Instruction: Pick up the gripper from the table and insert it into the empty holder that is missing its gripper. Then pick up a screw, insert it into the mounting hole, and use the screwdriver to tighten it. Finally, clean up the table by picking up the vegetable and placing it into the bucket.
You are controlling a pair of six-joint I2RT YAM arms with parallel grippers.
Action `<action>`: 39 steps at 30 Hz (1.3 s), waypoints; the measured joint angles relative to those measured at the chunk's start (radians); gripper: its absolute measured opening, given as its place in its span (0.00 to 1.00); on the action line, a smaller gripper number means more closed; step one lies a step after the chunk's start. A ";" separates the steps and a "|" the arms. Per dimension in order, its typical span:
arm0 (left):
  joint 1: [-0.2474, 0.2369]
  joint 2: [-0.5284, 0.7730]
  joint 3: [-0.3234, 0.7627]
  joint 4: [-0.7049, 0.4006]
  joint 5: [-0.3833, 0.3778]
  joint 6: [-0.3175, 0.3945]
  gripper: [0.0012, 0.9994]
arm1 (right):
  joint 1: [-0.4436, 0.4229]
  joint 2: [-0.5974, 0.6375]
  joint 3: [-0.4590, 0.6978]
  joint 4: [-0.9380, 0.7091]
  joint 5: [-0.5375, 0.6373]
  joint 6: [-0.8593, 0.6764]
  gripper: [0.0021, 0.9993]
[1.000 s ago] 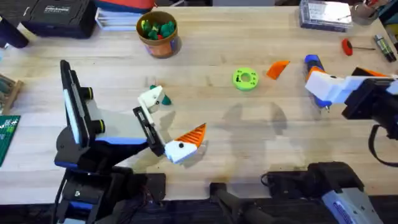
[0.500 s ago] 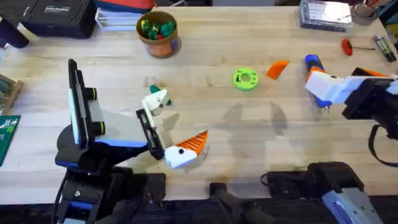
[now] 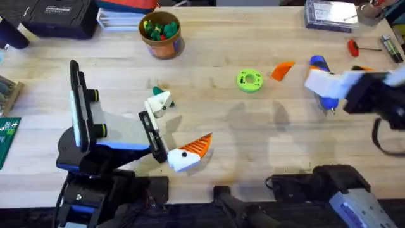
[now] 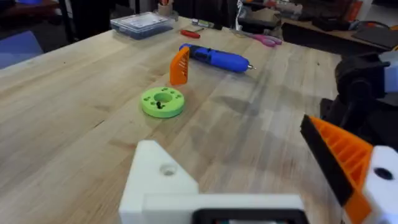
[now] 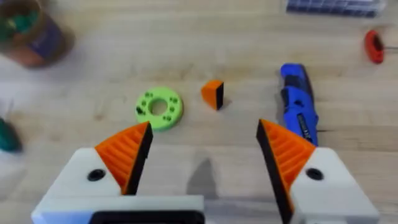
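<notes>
Your right claw (image 5: 202, 155) hovers with fingers apart; the orange gripper (image 5: 213, 94) lies ahead between the green disc (image 5: 159, 107) and the screwdriver (image 5: 298, 102). Centre over it, probably on its flat sides, before closing. The left claw (image 3: 171, 130) sits spread, one holder (image 4: 165, 183) bare.

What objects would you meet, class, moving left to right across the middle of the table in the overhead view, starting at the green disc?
Green disc → orange gripper → blue screwdriver → red-handled tool.
</notes>
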 joint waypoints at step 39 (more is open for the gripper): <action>0.000 0.000 0.000 0.000 0.001 0.000 0.99 | 0.045 1.030 0.310 0.109 0.070 -0.540 0.80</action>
